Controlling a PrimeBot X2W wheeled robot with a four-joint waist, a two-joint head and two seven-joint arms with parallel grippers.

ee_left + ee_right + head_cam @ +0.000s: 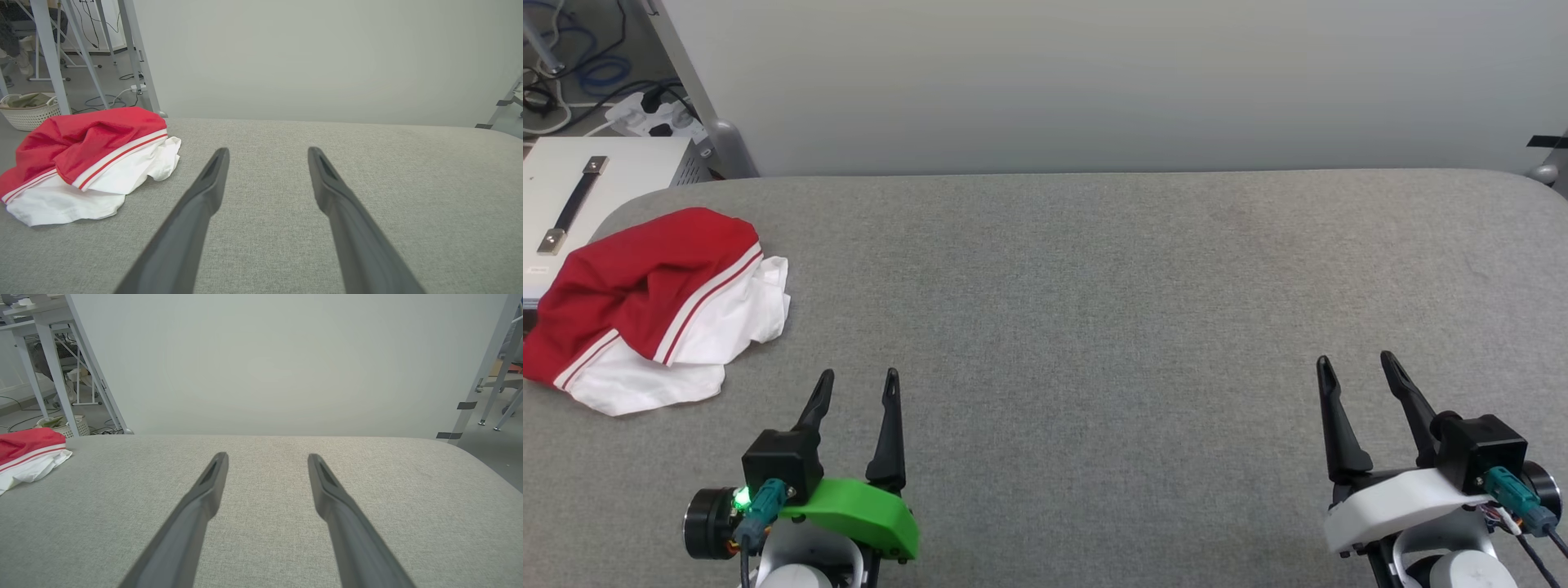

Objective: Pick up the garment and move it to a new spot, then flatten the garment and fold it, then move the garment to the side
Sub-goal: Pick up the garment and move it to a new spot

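Red-and-white shirt [654,302], one, bunched at frame left below one white box [629,163]; left gripper [858,377] and right gripper [1352,359] both spread, lower corners

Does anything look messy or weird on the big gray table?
Yes. The red and white garment is scrunched in a lumpy heap near the left edge of the table, not laid flat. Nothing else looks odd.

Left end effector [859,374]: green shell [858,510], black fingers [888,441], lit green LED [740,498]. Right end effector [1355,359]: white shell [1388,498], teal connector [1507,488].
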